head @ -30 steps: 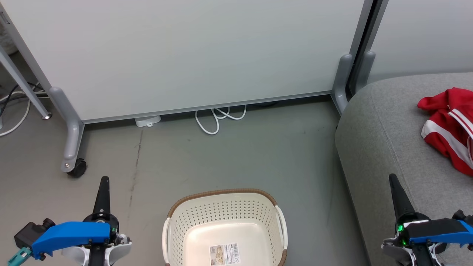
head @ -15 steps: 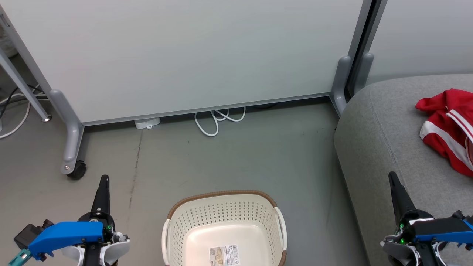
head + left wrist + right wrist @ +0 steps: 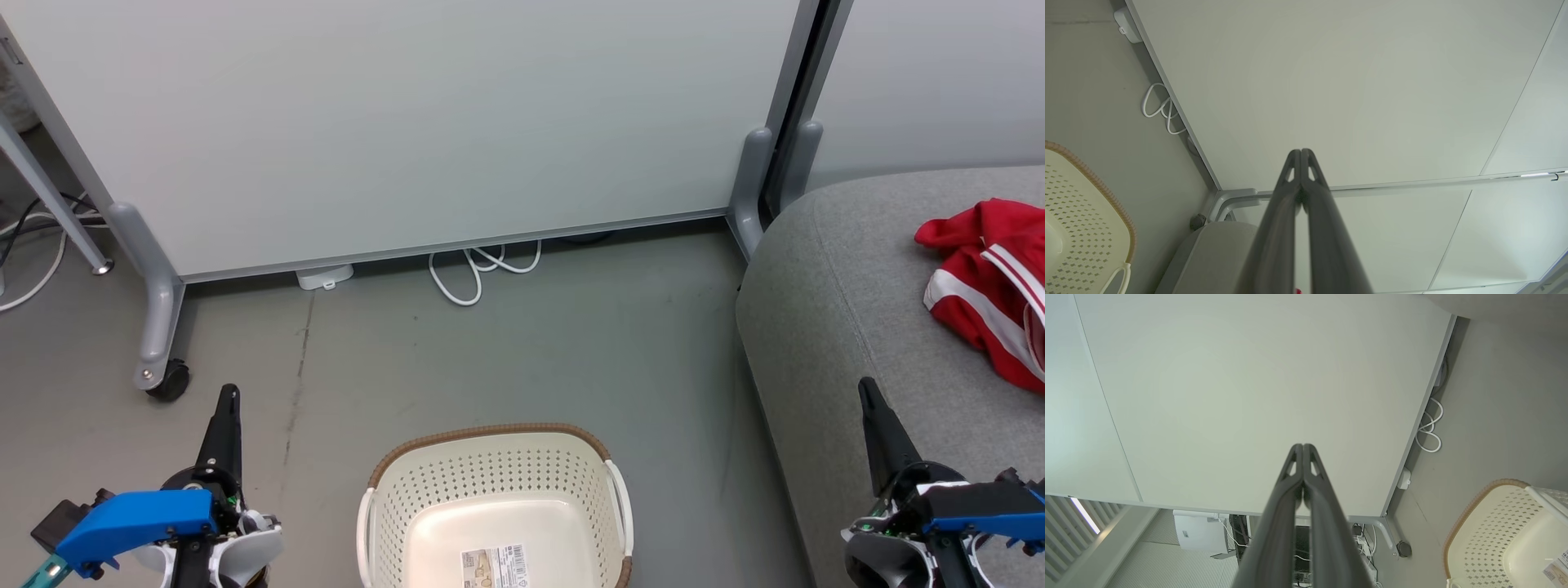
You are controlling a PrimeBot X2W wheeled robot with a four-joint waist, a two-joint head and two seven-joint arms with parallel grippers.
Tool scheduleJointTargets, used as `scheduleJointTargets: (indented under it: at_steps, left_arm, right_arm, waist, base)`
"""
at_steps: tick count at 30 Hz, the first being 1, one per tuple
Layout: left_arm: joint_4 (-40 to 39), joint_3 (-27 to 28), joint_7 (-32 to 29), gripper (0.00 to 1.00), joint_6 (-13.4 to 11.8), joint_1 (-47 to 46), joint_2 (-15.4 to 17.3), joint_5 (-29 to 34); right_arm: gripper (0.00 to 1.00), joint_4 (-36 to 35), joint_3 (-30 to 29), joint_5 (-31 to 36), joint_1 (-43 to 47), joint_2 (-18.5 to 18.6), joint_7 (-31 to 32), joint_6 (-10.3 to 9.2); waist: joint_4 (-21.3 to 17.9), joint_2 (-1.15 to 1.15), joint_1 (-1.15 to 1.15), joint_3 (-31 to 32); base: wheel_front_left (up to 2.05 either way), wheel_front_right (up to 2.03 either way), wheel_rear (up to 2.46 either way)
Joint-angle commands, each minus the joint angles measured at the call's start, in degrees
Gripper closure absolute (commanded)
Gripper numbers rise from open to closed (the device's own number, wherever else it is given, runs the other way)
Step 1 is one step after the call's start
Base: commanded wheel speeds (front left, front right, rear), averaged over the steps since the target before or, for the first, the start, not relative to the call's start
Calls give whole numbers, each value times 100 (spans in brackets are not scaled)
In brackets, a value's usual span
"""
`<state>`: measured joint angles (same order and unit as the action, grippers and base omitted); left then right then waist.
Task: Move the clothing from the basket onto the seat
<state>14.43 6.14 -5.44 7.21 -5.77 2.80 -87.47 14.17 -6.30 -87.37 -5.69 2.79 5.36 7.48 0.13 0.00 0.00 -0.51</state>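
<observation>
Clothing (image 3: 984, 286) is seen heaped on the seat (image 3: 833, 327) at the frame's right edge. No garment is seen in the basket (image 3: 490, 429) at bottom centre, so the task is judged not yet done. The left gripper (image 3: 229, 392) and right gripper (image 3: 864, 385) are pressed together, empty.

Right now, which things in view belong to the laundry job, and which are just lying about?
Part of the job:
- red clothing, lying on the grey seat
- cream basket, no clothing in the part that shows

Just lying about:
- white cable loop
- small white box beside it
- white partition
- caster wheel
</observation>
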Motion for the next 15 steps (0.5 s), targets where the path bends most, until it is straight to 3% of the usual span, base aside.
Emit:
scheduleJointTargets:
  at_steps: [1, 15]
  left_arm:
    - [-35, 21, -28, 100, 45, -78, 14, -109]
    - [-47, 53, -132, 100, 37, -71, 14, -499]
  right_arm:
    - [100, -23, -18, -113, -79, 16, 33, 2]
    - [100, -21, -31, -510, -88, 16, 139, 2]
  waist:
    - [-1, 0, 0, 4]
    - [-13, 0, 0, 34]
  base:
    - [0, 0, 0]
    - [0, 0, 0]
